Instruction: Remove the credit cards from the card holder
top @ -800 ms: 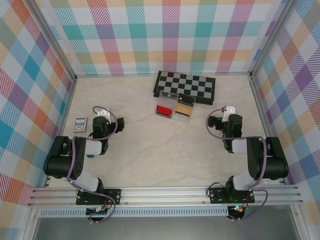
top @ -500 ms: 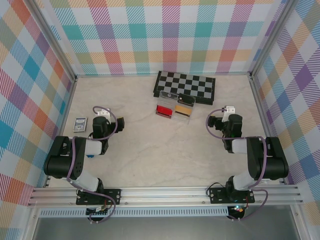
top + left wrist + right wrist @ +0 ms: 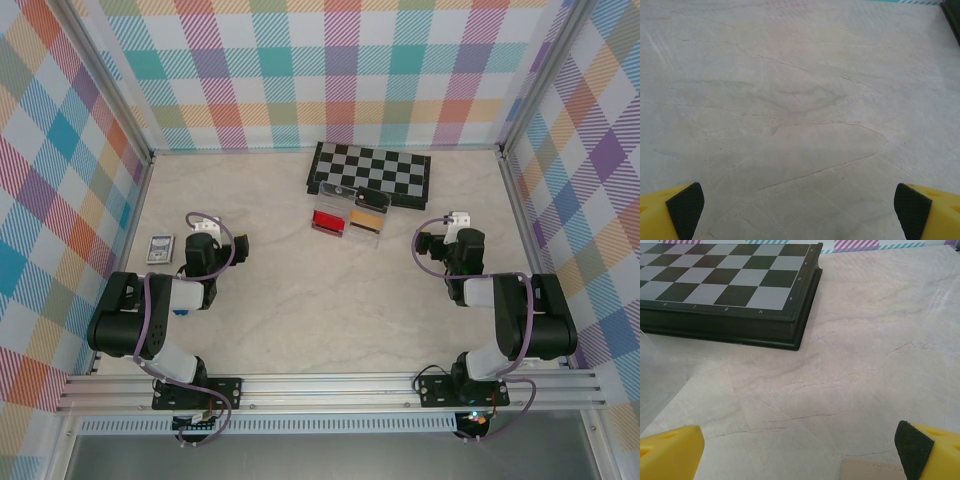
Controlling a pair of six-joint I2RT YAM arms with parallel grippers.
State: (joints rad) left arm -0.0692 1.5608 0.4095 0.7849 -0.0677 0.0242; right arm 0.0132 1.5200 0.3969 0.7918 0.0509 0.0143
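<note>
Chessboard [image 3: 725, 287] beyond wide-spread right pincer [image 3: 800, 450], left pincer [image 3: 799, 212] wide-spread over table [image 3: 800, 100]

- A pale beige table [image 3: 300, 300], marbled with thin darker veins, forms the floor of the cell.
- Walls [image 3: 340, 70] on three sides carry pastel plaid in teal, purple, orange and yellow.
- Silver aluminium rails [image 3: 330, 385] run along the near edge.
- The light is soft and even.

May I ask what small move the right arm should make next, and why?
Probably ease the right end effector back and down toward what may be the card holder, a pale tan edge at the bottom of its wrist view. Its jaws stand wide open and empty; little of that edge shows.
</note>
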